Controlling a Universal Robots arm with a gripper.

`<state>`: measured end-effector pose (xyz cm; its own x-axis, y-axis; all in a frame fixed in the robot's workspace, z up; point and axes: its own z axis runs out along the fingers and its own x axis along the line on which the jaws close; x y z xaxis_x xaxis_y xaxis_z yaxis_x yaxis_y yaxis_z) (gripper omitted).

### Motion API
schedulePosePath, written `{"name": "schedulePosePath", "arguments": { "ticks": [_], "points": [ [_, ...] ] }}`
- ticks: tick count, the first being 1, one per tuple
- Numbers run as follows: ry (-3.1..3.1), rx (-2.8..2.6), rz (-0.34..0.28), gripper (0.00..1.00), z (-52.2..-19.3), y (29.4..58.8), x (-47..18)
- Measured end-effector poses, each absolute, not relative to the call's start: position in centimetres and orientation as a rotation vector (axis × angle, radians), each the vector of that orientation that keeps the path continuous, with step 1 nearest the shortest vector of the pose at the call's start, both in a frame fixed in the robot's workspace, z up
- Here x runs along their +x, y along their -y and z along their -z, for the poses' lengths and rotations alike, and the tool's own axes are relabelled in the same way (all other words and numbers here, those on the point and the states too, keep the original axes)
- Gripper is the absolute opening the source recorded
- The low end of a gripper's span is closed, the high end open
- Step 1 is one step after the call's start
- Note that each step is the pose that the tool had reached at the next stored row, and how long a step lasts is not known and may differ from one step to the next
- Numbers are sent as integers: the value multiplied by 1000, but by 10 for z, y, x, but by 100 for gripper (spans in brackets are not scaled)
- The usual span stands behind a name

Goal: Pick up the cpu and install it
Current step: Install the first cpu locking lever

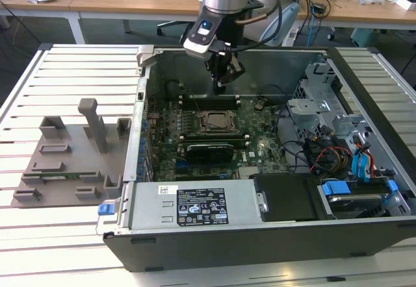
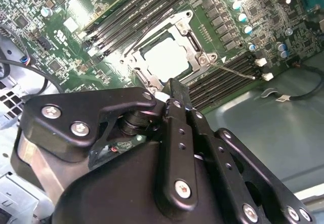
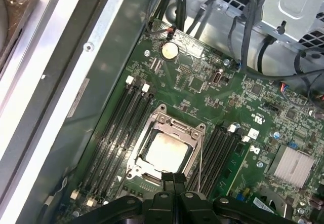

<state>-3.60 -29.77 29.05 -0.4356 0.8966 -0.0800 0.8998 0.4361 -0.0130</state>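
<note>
The cpu (image 3: pixel 164 152) (image 2: pixel 166 58) is a pale silvery square lying flat inside the metal socket frame (image 3: pixel 167 125) on the green motherboard (image 3: pixel 202 82), in both wrist views. My gripper (image 1: pixel 223 82) hangs inside the open computer case, above the socket (image 1: pixel 214 122) and a little behind it in the exterior view. Its black fingers (image 3: pixel 172 177) (image 2: pixel 171 91) are pressed together with nothing between them, just off the socket's edge and apart from the cpu.
Memory slots (image 3: pixel 119 117) run on both sides of the socket. Cables and a metal drive cage (image 1: pixel 312 105) fill the case's side at the exterior view's right. A grey holder plate with upright posts (image 1: pixel 78 150) lies on the slatted table at the exterior view's left. The power supply (image 1: pixel 195 206) sits at the case front.
</note>
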Motion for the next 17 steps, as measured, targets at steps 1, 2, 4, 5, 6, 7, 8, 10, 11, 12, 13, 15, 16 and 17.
{"name": "schedulePosePath", "arguments": {
  "ticks": [1, 2, 4, 5, 6, 7, 8, 10, 11, 12, 13, 15, 16, 17],
  "points": [
    [-2615, 1627, 82, 11, -290, 298, -36],
    [-2621, 1615, 82, 11, -290, 298, -36],
    [-2630, 1601, 81, 11, -290, 298, -36],
    [-2636, 1590, 81, 11, -290, 298, -36],
    [-2644, 1578, 80, 11, -290, 298, -36],
    [-2647, 1572, 80, 11, -290, 298, -36],
    [-2650, 1567, 80, 11, -290, 298, -36],
    [-2666, 1537, 79, 11, -290, 298, -36],
    [-2677, 1518, 78, 11, -290, 298, -36],
    [-2683, 1507, 78, 11, -290, 298, -36],
    [-2689, 1495, 77, 11, -290, 298, -36],
    [-2701, 1472, 76, 11, -290, 298, -36],
    [-2710, 1456, 76, 11, -291, 298, -36],
    [-2722, 1433, 75, 11, -290, 298, -36]
  ]
}}
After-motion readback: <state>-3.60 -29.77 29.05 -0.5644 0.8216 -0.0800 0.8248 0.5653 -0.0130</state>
